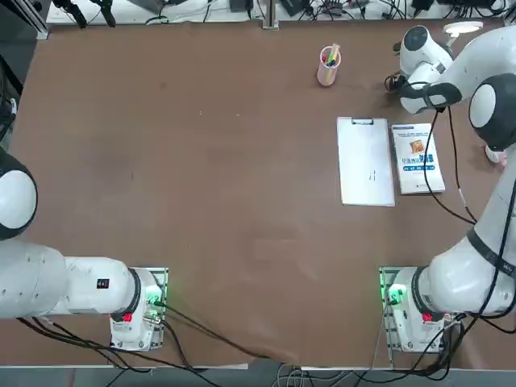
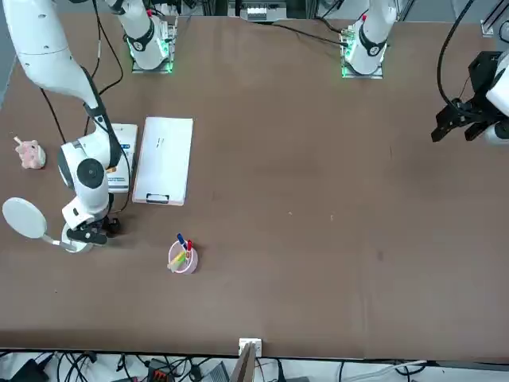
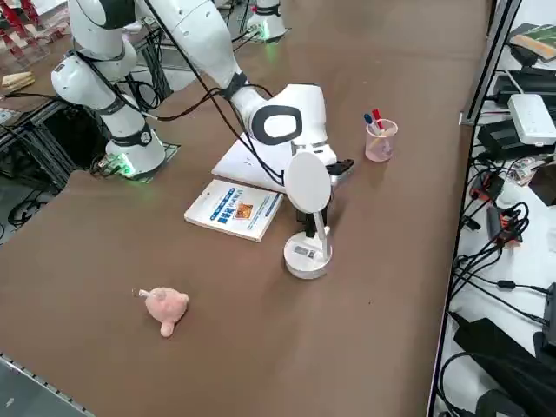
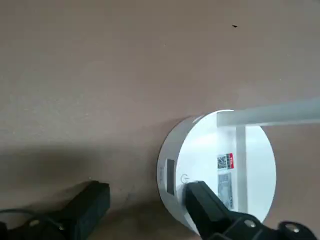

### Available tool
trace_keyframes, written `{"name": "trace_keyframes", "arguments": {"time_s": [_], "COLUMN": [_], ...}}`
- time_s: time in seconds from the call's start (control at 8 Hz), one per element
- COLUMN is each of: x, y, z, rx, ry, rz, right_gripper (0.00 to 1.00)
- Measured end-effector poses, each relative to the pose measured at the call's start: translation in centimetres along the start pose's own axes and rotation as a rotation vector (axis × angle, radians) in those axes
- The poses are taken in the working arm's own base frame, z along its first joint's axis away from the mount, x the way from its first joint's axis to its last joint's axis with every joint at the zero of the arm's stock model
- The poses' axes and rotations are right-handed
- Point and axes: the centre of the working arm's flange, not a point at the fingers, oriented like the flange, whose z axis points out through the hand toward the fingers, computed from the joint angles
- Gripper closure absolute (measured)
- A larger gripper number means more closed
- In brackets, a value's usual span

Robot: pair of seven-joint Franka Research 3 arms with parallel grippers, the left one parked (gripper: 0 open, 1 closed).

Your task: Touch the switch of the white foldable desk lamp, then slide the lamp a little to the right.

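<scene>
The white foldable desk lamp (image 3: 307, 217) stands at the far right corner of the brown counter (image 1: 201, 177), its disc base (image 4: 220, 170) flat on the surface and its oval head (image 2: 24, 218) tipped up on the thin jointed arm. The right pincer (image 4: 145, 205) sits low over the base with its fingers spread wide and grasping nothing; one fingertip (image 4: 197, 195) rests on or just above the power symbol printed near the rim, while the other hangs outside the disc over bare counter.

The risks from here look modest but real. The lamp appears light and top-heavy, so a press that lands off the switch, out on the rim, could tip the base or skid it before the touch registers. The slide is the trickier half: with one finger inside the disc and one outside, a sideways push could catch the upright stem and fold the joint rather than move the base, or spin the disc in place.

Just beside the lamp lie a booklet (image 3: 234, 210) and a white clipboard (image 1: 364, 161); a pink pen cup (image 3: 380, 139) stands near, and a pink toy pig (image 3: 165, 308) lies well apart. A shove the wrong way would run the base into the booklet.
</scene>
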Motion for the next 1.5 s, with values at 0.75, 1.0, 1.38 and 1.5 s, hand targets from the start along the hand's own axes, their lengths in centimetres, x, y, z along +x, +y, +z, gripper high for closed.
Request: {"name": "trace_keyframes", "arguments": {"time_s": [0.75,1.0,1.38,1.5], "x": [1.0,2.2,4.6,4.8], "y": [-0.9,-1.6,-1.2,-1.0], "z": [-3.1,-6.4,-9.4,-9.5], "rx": [-0.169,-0.233,-0.211,-0.203], "ry": [-0.117,-0.206,-0.249,-0.259], "rz": [-0.090,-0.209,-0.350,-0.427], "right_gripper": [0.00,0.00,0.00,0.00]}}
